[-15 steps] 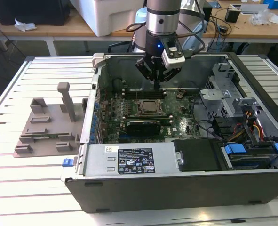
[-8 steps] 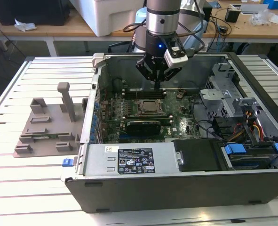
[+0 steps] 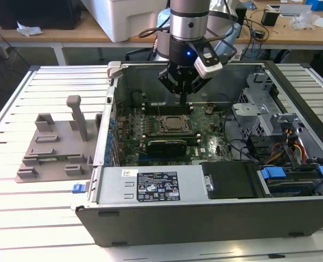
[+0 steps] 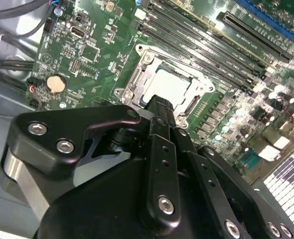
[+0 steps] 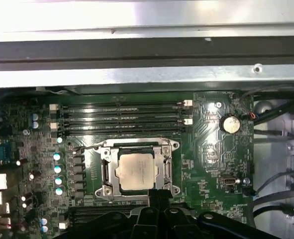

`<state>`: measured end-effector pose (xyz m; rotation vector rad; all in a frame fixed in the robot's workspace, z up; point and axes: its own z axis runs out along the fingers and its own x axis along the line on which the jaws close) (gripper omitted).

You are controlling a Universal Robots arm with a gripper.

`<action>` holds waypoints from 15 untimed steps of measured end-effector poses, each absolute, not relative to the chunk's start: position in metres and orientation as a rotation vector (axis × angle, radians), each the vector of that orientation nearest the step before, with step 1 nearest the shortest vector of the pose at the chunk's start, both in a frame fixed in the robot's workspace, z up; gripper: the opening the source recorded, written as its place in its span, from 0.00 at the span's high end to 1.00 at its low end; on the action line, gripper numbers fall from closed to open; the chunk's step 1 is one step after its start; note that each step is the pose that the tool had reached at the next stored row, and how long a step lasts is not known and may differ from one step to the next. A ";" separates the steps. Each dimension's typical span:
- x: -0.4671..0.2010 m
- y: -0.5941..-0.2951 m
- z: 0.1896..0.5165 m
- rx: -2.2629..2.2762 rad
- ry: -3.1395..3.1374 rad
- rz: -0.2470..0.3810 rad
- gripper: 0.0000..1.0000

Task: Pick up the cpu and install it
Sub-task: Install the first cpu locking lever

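Note:
The cpu (image 5: 137, 172) is a silver-grey square lying flat inside the metal frame of the motherboard socket (image 5: 138, 147). It also appears in the second wrist view as a pale square (image 4: 169, 85). In the exterior view the socket (image 3: 174, 124) sits mid-board inside the open computer case. My gripper (image 3: 183, 101) hangs above the board just by the socket's edge. Its black fingers (image 4: 159, 107) are pressed together, with nothing between them. The fingertips (image 5: 159, 195) reach the socket frame's edge without covering the chip.
The case walls (image 3: 111, 109) ring the motherboard. Memory slots (image 5: 122, 117) run beside the socket, and a coin battery (image 5: 230, 124) and cables (image 5: 276, 112) lie to one side. A drive cage (image 3: 259, 109) and power supply (image 3: 150, 185) fill the case's other parts. A grey fixture (image 3: 54, 144) stands at the exterior view's left.

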<state>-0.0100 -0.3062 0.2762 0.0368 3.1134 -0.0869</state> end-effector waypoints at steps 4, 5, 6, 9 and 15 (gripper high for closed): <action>-0.010 -0.306 0.276 -0.079 3.111 -0.085 0.89; -0.010 -0.306 0.276 -0.118 3.109 -0.085 0.89; -0.010 -0.306 0.276 -0.144 3.107 -0.084 0.89; -0.010 -0.306 0.276 -0.216 3.102 -0.083 0.89; -0.010 -0.306 0.276 -0.327 3.090 -0.081 0.89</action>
